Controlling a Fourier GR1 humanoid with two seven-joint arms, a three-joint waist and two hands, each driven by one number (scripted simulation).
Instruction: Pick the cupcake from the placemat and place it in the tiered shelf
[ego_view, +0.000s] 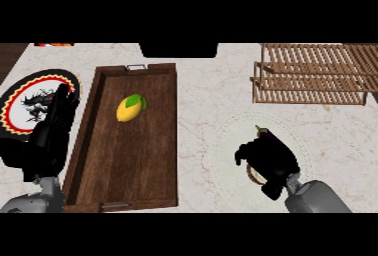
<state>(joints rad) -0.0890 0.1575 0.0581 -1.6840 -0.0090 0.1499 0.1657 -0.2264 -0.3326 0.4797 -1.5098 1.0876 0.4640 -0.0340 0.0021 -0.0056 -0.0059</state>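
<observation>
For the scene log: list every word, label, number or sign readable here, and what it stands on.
No readable text anywhere.
Round plate, left edge: dark figure inside a red and yellow ring, a picture, no letters.
Wooden tray and the lemon in it: no markings.
Tiered shelf: bare slats.
Placemat: faint dotted circles only.
Cupcake: hidden under the right hand, so any marking cannot be seen.
</observation>
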